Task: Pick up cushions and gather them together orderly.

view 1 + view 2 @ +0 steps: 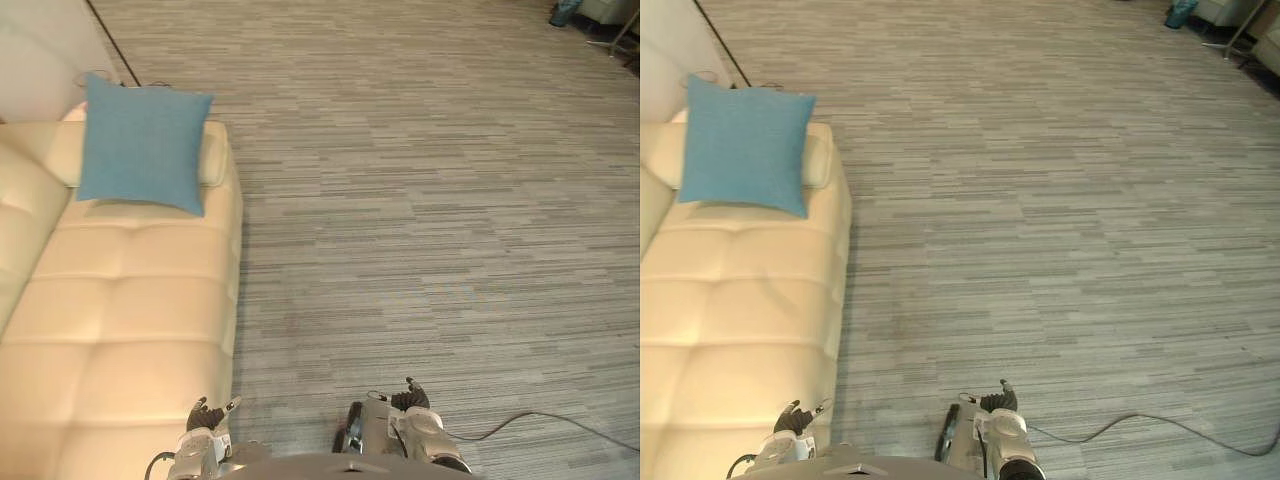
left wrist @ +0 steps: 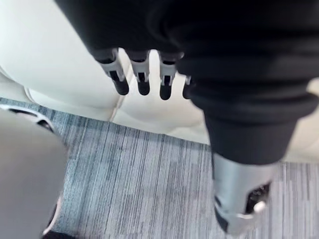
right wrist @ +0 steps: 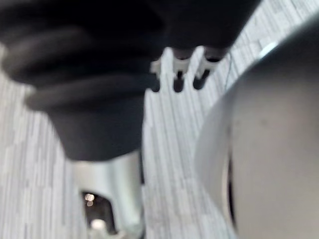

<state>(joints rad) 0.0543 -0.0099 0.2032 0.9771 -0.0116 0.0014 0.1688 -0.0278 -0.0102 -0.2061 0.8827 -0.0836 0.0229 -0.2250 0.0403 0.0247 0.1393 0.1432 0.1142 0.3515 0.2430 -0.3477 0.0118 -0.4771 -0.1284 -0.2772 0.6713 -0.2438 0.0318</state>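
Observation:
A blue square cushion (image 1: 143, 145) leans upright against a cream bolster (image 1: 210, 155) at the far end of the cream sofa (image 1: 130, 330). My left hand (image 1: 208, 418) hangs low by the sofa's near front edge, far from the cushion, its fingers (image 2: 142, 79) straight and relaxed, holding nothing. Over the carpet at the bottom middle, my right hand (image 1: 410, 400) also hangs empty, fingers (image 3: 178, 74) relaxed.
Grey striped carpet (image 1: 420, 200) spreads wide to the right of the sofa. A pale wall (image 1: 45, 50) stands behind the sofa's far end. Dark furniture legs and a teal object (image 1: 566, 13) sit at the far right corner.

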